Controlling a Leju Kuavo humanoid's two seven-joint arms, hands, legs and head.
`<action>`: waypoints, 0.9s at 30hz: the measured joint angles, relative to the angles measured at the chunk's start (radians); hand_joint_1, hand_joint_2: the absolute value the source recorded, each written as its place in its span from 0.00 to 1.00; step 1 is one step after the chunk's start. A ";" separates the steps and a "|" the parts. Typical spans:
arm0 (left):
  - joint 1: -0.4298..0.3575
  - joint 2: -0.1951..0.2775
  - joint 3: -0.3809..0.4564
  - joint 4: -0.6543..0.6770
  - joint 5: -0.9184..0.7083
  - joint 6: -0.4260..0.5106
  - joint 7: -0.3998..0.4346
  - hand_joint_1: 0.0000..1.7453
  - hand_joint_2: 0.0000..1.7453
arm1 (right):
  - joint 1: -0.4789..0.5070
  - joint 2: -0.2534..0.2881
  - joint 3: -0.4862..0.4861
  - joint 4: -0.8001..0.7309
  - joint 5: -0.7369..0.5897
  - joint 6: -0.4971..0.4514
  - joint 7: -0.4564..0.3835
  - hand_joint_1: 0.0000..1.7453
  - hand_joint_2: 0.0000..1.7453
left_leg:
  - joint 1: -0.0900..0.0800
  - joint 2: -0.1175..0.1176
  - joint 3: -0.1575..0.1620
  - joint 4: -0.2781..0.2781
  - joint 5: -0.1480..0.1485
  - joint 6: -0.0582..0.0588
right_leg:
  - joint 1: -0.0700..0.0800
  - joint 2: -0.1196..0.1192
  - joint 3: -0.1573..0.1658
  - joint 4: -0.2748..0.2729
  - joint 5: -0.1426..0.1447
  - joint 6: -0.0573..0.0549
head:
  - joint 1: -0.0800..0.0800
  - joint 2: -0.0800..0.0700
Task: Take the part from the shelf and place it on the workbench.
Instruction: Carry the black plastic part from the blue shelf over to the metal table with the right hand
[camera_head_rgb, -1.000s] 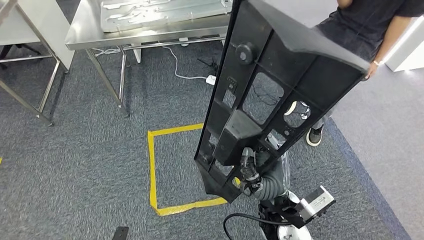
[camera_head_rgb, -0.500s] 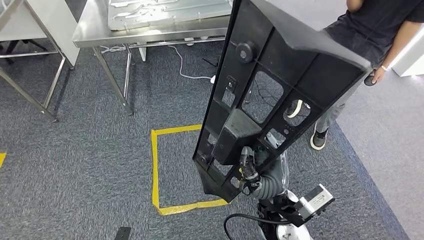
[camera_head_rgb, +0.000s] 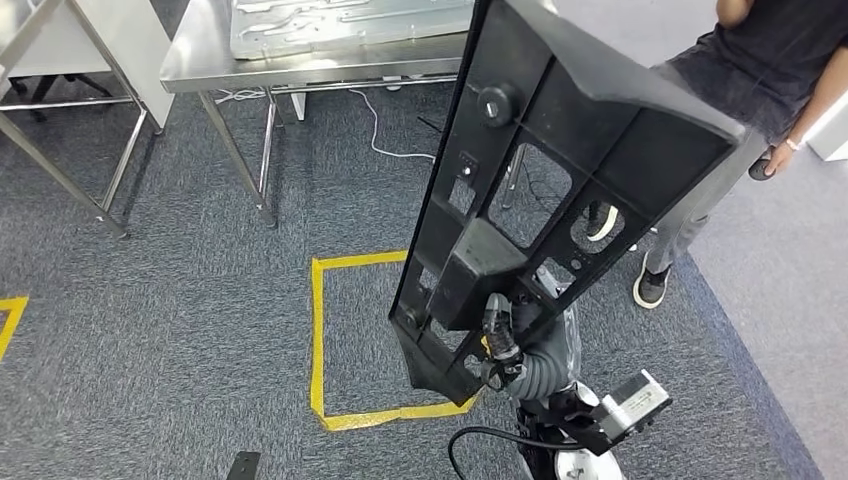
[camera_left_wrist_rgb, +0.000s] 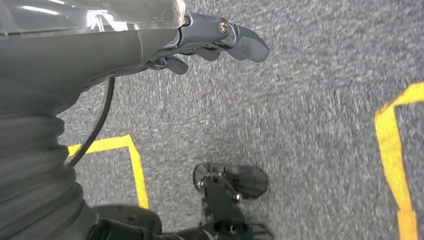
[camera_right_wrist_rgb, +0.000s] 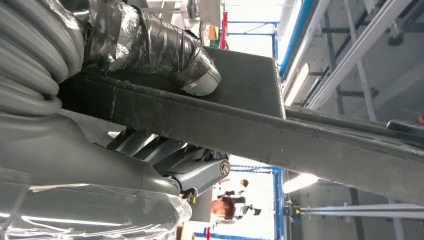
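Observation:
A large black plastic part (camera_head_rgb: 560, 170), ribbed and with several cut-outs, stands tilted upright in front of me in the head view. My right hand (camera_head_rgb: 500, 335) grips it near its lower end. In the right wrist view the taped thumb (camera_right_wrist_rgb: 165, 50) presses on one face of the part's edge (camera_right_wrist_rgb: 300, 140) and the fingers (camera_right_wrist_rgb: 197, 172) clamp the other face. The steel workbench (camera_head_rgb: 300, 65) stands ahead at the upper left, beyond the part. My left hand (camera_left_wrist_rgb: 215, 42) hangs over the carpet, holding nothing, its fingers loosely apart.
A pressed metal panel (camera_head_rgb: 340, 20) lies on the workbench. A second steel-legged table (camera_head_rgb: 70, 40) stands at the far left. A yellow tape square (camera_head_rgb: 318, 340) marks the grey carpet below the part. A person in dark clothes (camera_head_rgb: 740, 90) stands at the right, and a white cable (camera_head_rgb: 385, 140) runs under the bench.
The whole picture has shifted: the workbench and tape square now lie further right, so the camera moved. The part stays in my right hand. The person's feet have stayed in place.

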 joint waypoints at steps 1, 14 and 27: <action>0.000 0.000 0.000 0.000 0.000 0.000 -0.001 0.00 1.00 | 0.000 0.000 0.000 0.000 0.000 0.000 0.000 1.00 1.00 | 0.001 0.002 -0.005 0.012 -0.009 -0.005 | -0.003 -0.001 0.005 -0.006 0.001 -0.005 | -0.001 0.000; 0.000 -0.001 -0.001 0.000 -0.002 -0.004 -0.003 0.00 1.00 | -0.002 0.000 0.000 0.001 -0.001 0.002 0.000 1.00 1.00 | 0.007 0.017 -0.034 0.005 0.026 -0.005 | -0.003 -0.006 0.034 -0.007 -0.028 0.012 | -0.006 0.000; -0.001 -0.005 -0.002 0.000 -0.002 -0.008 -0.004 0.00 1.00 | -0.004 0.000 -0.003 0.005 -0.004 0.002 0.001 1.00 1.00 | 0.001 0.005 0.007 -0.001 -0.005 0.011 | 0.002 -0.003 -0.017 0.012 0.009 0.009 | 0.002 0.000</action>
